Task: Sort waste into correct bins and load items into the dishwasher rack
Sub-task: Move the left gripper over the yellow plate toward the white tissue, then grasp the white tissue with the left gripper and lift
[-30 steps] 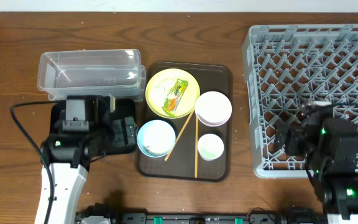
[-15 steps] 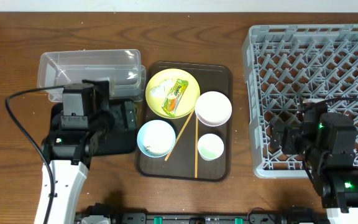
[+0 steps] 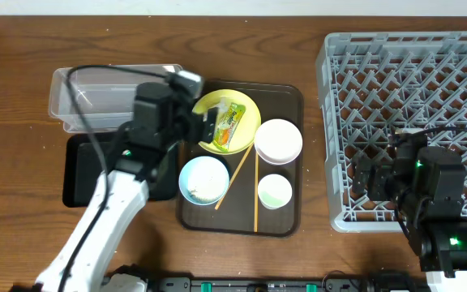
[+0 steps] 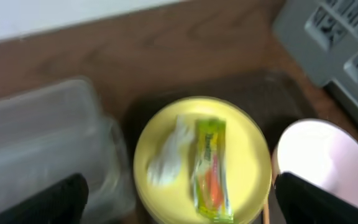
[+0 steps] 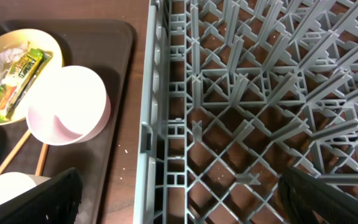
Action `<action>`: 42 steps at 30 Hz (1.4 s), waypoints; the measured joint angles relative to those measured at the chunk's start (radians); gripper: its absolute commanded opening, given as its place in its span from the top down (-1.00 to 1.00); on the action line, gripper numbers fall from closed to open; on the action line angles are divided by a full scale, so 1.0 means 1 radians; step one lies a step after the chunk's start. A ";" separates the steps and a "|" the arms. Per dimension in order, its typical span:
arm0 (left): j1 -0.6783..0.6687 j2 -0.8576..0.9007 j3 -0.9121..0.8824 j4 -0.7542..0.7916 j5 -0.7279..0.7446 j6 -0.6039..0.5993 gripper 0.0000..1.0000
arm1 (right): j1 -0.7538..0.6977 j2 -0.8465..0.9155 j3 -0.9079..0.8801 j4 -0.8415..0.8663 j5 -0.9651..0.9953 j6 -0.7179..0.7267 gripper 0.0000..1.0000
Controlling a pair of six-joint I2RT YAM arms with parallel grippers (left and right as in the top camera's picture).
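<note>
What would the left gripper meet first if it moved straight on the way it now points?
Probably the snack wrapper lying on the yellow plate, with the crumpled tissue just beside it. The jaws stand open, and depth is hard to judge.

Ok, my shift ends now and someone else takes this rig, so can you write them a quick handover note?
Left pincer: open, empty, hovering over the left part of the yellow plate, near the tissue and wrapper lying on it.
Right pincer: open, empty, over the left side of the rack.
The plate, white bowl, blue bowl, green cup and both chopsticks sit on the brown tray. The clear tub and black tray lie to its left.
Done: nothing visibly sorted or loaded.
Left: bin the wrapper and tissue, then load the dishes into the rack.
</note>
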 measured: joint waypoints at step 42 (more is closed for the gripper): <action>-0.047 0.472 0.000 0.146 -0.050 0.031 -0.22 | 0.000 0.000 0.000 -0.014 -0.002 0.000 -0.98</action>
